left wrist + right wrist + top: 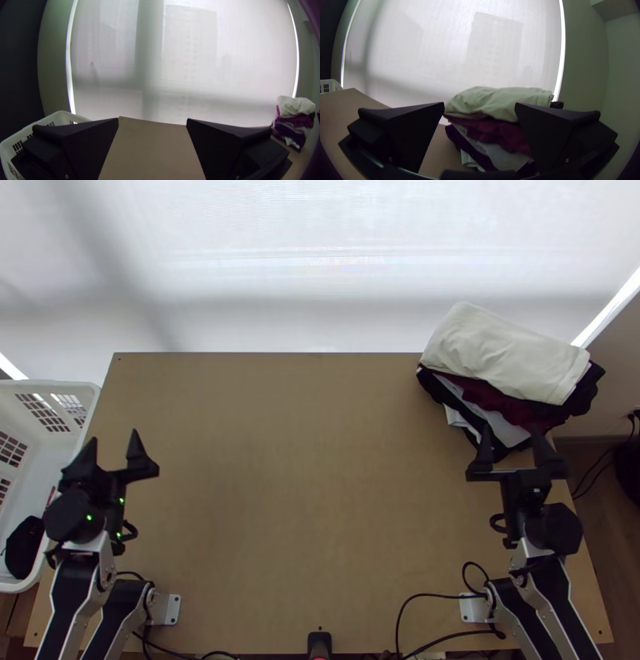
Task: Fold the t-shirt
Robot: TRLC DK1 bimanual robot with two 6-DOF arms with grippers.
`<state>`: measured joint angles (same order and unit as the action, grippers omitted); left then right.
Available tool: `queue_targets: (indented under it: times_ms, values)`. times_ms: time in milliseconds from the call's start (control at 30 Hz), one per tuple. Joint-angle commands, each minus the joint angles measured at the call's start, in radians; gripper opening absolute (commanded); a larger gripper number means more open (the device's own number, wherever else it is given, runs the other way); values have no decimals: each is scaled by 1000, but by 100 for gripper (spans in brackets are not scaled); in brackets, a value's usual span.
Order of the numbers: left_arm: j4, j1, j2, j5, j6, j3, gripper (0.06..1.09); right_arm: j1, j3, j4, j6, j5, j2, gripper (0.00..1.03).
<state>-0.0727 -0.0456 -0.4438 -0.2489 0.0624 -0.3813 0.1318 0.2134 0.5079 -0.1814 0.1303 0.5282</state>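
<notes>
A folded cream cloth [502,352], possibly the t-shirt, tops a stack of maroon, white and dark garments [524,410] at the far right of a light wooden surface [304,500], before a pale window blind [320,260]. The left gripper [114,438], near a white plastic basket [60,386], and right gripper [512,434] stand wide open, empty.

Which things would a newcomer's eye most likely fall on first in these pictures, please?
Probably the pile of clothes at the table's far right corner, topped by a pale folded garment. Next might come the two black tools, the left and the right, both open, the right one close to the pile. The white basket stands at the left edge.
</notes>
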Motion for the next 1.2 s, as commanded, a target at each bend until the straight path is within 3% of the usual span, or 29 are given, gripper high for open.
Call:
queue_targets:
  times_ms: [0, 233, 333, 533, 1167]
  values:
    - [-2, -48, 79, -13, -45, 84, 105, 25, -88, 29, -13, -3, -34, 99]
    - [48, -68, 272, -13, -50, 251, 105, 37, -206, -14, 62, -3, -149, 99]
    - [154, -66, 448, -12, -53, 309, 105, 58, -212, -161, 118, -3, -238, 99]
    - [217, -13, 444, -13, -21, 329, 105, 137, -206, -506, 175, -3, -531, 99]
    - [225, -7, 444, 3, -16, 328, 105, 177, -207, -496, 172, -3, -530, 99]
